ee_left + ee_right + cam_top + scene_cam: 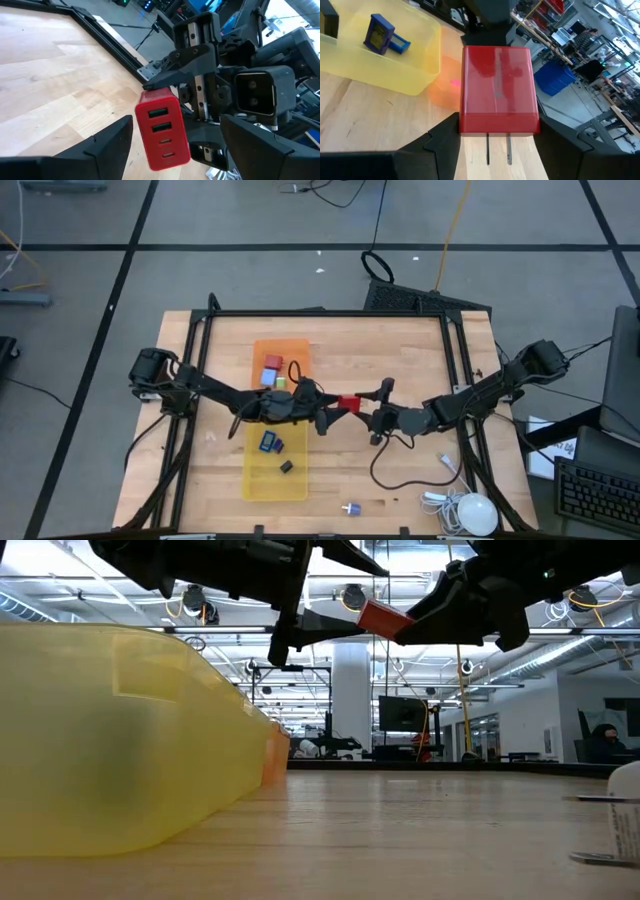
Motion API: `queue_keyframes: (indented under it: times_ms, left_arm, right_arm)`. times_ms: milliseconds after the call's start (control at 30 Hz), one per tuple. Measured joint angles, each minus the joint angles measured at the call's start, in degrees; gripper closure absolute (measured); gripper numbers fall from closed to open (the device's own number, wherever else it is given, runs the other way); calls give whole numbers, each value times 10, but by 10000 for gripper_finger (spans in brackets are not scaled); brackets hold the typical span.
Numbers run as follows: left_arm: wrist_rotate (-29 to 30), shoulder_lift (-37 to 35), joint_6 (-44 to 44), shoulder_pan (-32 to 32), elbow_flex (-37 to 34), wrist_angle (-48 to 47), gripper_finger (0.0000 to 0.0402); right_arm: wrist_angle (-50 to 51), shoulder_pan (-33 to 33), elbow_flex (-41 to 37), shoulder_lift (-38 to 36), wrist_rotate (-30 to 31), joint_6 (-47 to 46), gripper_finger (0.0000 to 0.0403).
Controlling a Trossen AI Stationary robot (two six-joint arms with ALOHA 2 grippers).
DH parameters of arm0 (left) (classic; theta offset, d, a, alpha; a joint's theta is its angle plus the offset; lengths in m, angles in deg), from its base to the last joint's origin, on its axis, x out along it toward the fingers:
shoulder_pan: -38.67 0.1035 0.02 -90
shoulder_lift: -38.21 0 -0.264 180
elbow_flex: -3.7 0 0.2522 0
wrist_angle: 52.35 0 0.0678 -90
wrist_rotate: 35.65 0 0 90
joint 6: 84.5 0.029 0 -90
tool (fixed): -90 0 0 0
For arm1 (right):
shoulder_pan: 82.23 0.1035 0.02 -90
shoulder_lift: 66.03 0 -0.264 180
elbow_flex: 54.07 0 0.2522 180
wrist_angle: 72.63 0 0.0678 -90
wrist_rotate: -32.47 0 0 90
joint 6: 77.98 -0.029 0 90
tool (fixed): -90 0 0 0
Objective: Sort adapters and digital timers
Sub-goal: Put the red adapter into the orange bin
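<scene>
A red adapter (348, 403) hangs above the table's middle, between my two grippers. My right gripper (498, 120) is shut on it, coming from the table's right. My left gripper (177, 120) faces it from the left and is open. Its two fingers (107, 145) stand on either side of the adapter's port end (161, 131), with gaps showing. Other adapters lie in the orange tray (296, 346) at the far side. A blue digital timer (270, 443) and a black one (286, 466) lie in the yellow tray (258, 480). My right gripper pinches the red adapter's two narrow sides (465, 120) between its two fingers, at the end that bears the prongs (498, 149). The fingers come about level from the table's right, and the prongs point back toward the wrist. The adapter is lifted clear of the table, its port end toward my left gripper.
A white round device with a cable (478, 513) lies at the near right corner. A small white-purple adapter (350, 508) sits near the front edge, and a small pale piece (447, 462) lies right of centre. Bare wood shows between the trays and the right frame.
</scene>
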Motion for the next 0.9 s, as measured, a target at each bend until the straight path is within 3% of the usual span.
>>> queue_keyframes:
  times_ms: [467,900]
  left_arm:
    - [0,0,-7,0,0,0,138]
    - [-3,56,-32,15,0,56,184]
  right_arm:
    - [-5,0,0,0,-1,0,193]
    - [-13,-1,0,0,4,10,193]
